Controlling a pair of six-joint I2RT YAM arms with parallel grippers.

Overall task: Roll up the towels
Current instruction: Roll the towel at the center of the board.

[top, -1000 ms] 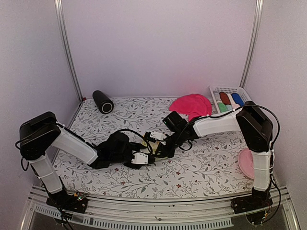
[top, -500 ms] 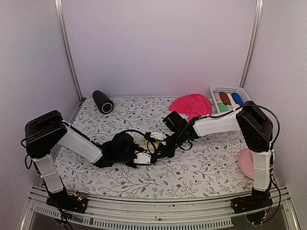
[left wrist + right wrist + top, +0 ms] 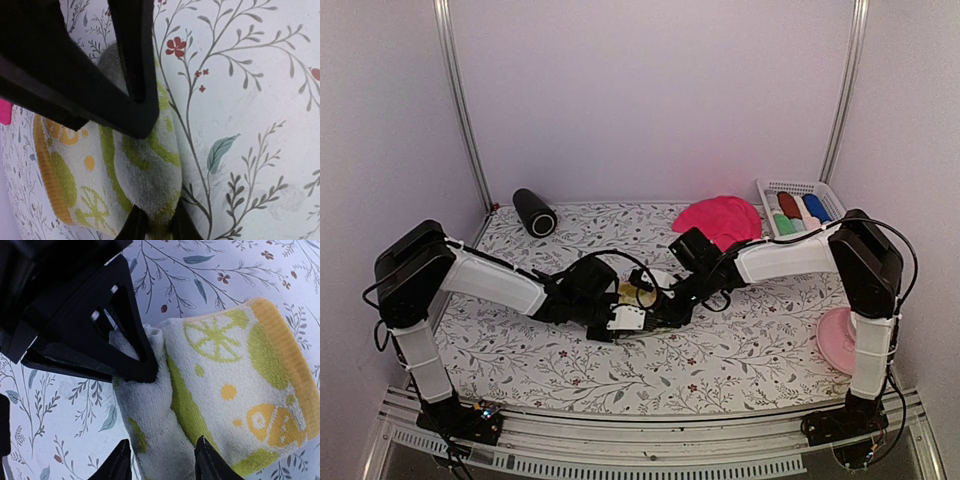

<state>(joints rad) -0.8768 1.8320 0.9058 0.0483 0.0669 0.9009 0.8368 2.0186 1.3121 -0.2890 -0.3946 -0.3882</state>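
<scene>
Terry cloth, white with lime slices, orange dots and a yellow-orange hem, makes up the lemon-print towel. It lies at the centre of the table, its hemmed end flat on the flowered surface and its other end bunched into a thick roll. The left gripper reaches in from 9 o'clock and is clamped across that roll, one broad black finger pressing on its top and the opposite tip showing beneath it, the cloth squeezed between. The right gripper comes in from 3 o'clock, and its fingertips stand parted on either side of the rolled end, just beside the left gripper's finger; whether they press on the cloth cannot be told. In the overhead view the two grippers meet nose to nose over the towel, so little of it shows there. Outward from them, a hot-pink towel sits in a loose heap at 1 o'clock. Just beside it, at 2 o'clock in the far corner, a white basket holds rolled towels in green, red, pale and blue. A black cylinder lies on its side at 10 o'clock near the back wall, and a pink plate rests at 4 o'clock, partly hidden behind the right arm.
</scene>
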